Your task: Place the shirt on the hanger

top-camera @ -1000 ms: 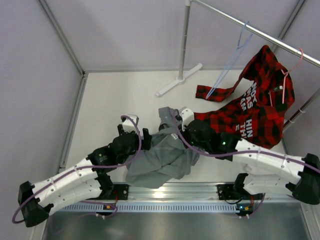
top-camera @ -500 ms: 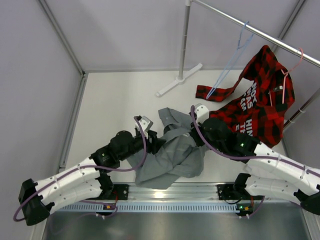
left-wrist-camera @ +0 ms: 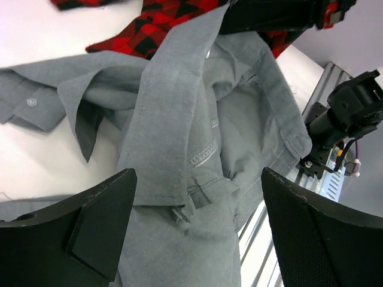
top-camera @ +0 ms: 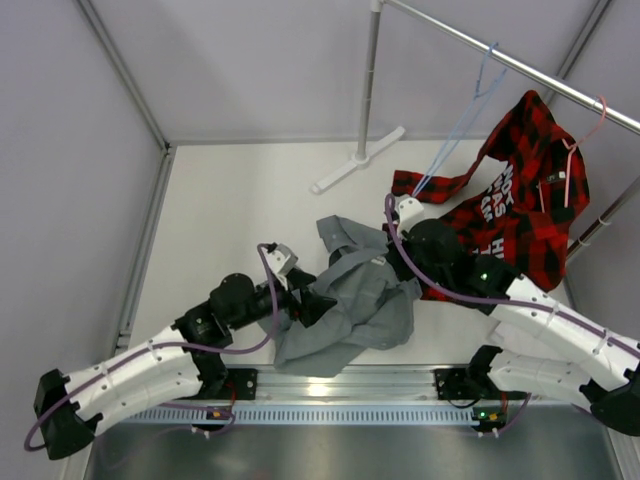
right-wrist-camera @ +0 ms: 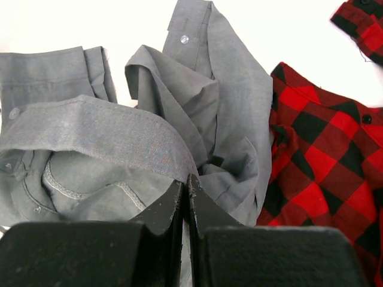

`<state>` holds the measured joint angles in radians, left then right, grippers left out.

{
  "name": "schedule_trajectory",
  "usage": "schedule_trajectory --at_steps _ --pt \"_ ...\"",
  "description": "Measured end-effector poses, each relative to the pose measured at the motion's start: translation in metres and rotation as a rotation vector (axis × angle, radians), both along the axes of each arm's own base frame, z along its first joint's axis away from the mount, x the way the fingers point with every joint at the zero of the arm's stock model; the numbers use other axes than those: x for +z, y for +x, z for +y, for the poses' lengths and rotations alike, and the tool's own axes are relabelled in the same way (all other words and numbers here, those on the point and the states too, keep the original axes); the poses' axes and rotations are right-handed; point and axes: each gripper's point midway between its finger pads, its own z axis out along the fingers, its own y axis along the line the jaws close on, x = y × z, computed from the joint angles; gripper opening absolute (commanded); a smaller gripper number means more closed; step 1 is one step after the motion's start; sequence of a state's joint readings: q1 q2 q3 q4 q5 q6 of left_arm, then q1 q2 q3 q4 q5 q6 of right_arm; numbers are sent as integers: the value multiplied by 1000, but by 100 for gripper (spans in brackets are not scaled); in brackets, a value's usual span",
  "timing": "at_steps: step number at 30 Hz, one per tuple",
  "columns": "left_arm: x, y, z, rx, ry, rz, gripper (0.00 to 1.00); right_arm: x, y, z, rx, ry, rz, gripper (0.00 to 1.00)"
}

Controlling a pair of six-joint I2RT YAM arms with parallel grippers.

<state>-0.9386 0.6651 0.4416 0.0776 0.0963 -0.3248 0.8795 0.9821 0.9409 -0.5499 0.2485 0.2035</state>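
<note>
**Grey shirt pinched by right arm, blue hanger on the rail**

The plain grey long-sleeved button-up shirt (top-camera: 352, 305) lies crumpled on the white table (top-camera: 240, 200) between the two arms, near the front edge. Its right side touches the red-and-black plaid shirt with white lettering (top-camera: 510, 215).

The right gripper (top-camera: 378, 265) reaches in from the plaid-shirt side. In the right wrist view its two black fingers (right-wrist-camera: 173, 206) are pressed together, with the edge of the grey collar band caught at their tips. In the left wrist view a strip of grey cloth runs from the heap up to that gripper.

The left gripper (top-camera: 312, 300) sits at the left side of the heap. Its jaws stand wide apart, with folds of grey fabric lying between them, and neither pad (left-wrist-camera: 90, 221) clamps the cloth.

The thin light-blue wire hanger (top-camera: 447, 143) hangs by its hook from the slanted metal rail (top-camera: 530, 68) at the back right, well apart from the grey shirt. It hangs bare. The plaid shirt hangs from a pink hanger (top-camera: 590, 130) further along the same rail, and its lower part rests on the table.
</note>
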Motion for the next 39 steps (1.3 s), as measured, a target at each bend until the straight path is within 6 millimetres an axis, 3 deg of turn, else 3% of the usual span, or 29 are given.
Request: schedule_trajectory --at_steps 4,7,10,12,14,17,18,21,25,27,33,39 --pt "-17 8 -1 52 33 37 86 7 -1 3 21 19 8 0" --pt "-42 21 -1 124 113 79 80 15 -2 7 43 34 2 0" --pt "-60 28 -4 170 191 101 58 20 -3 9 61 40 -1 0" --pt "-58 31 -7 191 213 91 42 22 -4 9 67 41 0 0" --pt "-50 34 -8 208 217 71 35 24 -3 8 68 40 -2 0" --pt "-28 37 -7 233 188 39 43 23 -3 7 65 38 0 0" --pt "-18 38 -6 240 172 28 58 23 -2 7 64 36 2 0" --pt "13 38 -2 250 120 -5 68 21 -3 8 70 33 11 0" --pt "47 39 -3 255 60 -41 67 16 -3 10 79 26 29 0" --pt "45 40 -3 256 70 -40 66 15 -4 11 84 26 34 0" --pt "12 38 -9 228 173 10 71 21 -3 12 85 34 28 0" --pt "-6 17 -14 143 194 29 72 17 8 6 46 19 43 0"
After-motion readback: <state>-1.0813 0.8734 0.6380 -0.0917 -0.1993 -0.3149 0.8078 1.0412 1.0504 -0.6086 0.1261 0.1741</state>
